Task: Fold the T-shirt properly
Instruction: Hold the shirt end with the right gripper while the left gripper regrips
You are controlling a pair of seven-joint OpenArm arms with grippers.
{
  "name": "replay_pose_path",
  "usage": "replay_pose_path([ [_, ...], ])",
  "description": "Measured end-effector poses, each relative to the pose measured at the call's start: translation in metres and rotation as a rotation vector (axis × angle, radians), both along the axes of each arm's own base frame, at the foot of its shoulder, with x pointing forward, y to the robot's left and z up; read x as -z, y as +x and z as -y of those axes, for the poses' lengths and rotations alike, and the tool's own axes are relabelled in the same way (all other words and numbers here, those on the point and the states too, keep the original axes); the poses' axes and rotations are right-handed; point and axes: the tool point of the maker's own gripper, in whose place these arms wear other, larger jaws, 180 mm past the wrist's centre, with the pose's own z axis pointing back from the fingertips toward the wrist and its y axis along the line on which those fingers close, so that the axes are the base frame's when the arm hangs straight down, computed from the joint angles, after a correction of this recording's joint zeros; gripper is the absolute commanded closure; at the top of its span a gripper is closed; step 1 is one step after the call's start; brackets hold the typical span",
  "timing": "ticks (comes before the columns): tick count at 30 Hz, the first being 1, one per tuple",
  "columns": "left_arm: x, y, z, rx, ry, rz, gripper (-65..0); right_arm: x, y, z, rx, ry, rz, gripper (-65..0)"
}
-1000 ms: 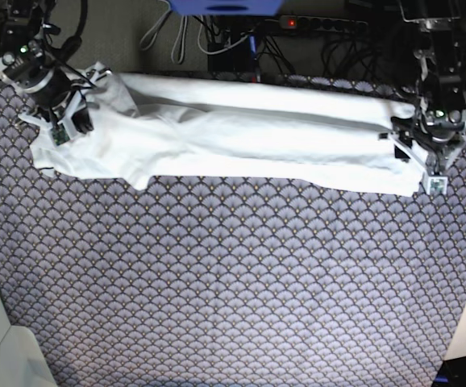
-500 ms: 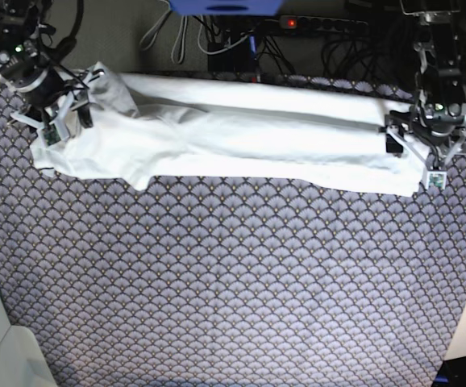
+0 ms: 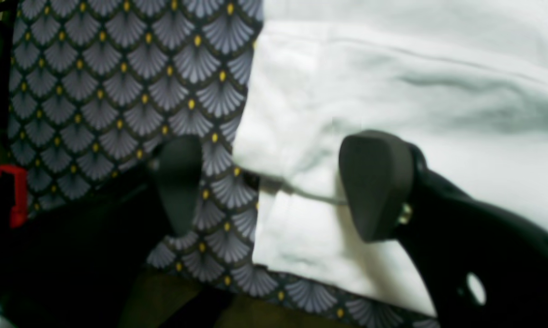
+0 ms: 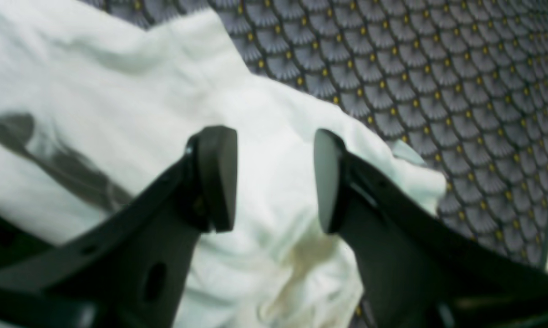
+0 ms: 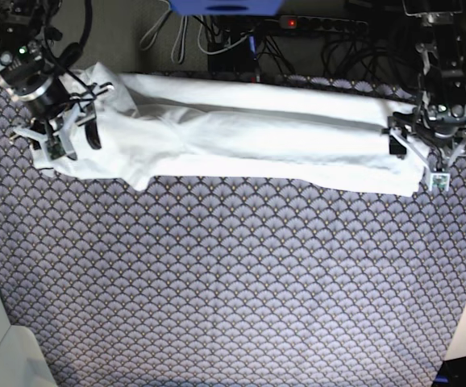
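Scallop-patterned cloth covers table; power strip, cables behind.

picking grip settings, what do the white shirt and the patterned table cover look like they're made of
T-shirt: looks like soft matte woven or knit cloth, likely cotton; it wrinkles, drapes and folds into limp layers with no shine.
Table cover: seems a printed fabric or mat, flat and dull, with a repeating grey fan-scale pattern and yellow dots; whether textile or vinyl can't be told.

Soft matt white cloth T-shirt, wrinkled, matt black plastic fingers, patterned woven tablecloth
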Motion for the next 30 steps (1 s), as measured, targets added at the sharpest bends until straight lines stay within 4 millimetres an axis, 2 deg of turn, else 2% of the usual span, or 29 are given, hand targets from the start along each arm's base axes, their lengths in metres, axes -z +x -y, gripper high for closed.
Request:
replay_pose_path([
  [3,-0.002,-0.002,-0.011,-0.05,0.003,0.012,-49.8,0.008,-0.002,-0.018,-0.05,0.022,-0.023,-28.4],
  [7,-0.005,0.014,-0.002,-0.046,-0.037,0.046,-49.9,0.029,-0.009,-0.037,-0.087,0.064,-0.089,-28.5],
  [10,0.0,0.012,-0.004,-0.054,-0.035,0.033,-49.9,0.042,-0.013,-0.035,-0.081,0.073,-0.125,-28.5],
  [12,0.007,0.007,0.003,-0.06,-0.065,0.015,-49.9,0.051,-0.016,-0.033,-0.072,0.077,-0.15,-28.5],
  [14,0.008,0.011,0.011,-0.056,-0.109,0.026,-49.9,0.055,-0.017,-0.032,-0.069,0.081,-0.164,-28.5],
  [17,0.003,0.019,0.01,-0.062,-0.106,0.053,-49.9,0.054,-0.011,-0.031,-0.067,0.081,-0.153,-28.5],
  [22,0.027,0.007,0.009,-0.093,-0.14,-0.02,-49.9,0.055,-0.013,-0.027,-0.07,0.07,-0.161,-28.5],
  [30,0.035,0.014,0.007,-0.102,-0.167,-0.015,-49.9,0.055,-0.012,-0.025,-0.074,0.062,-0.158,-28.5],
])
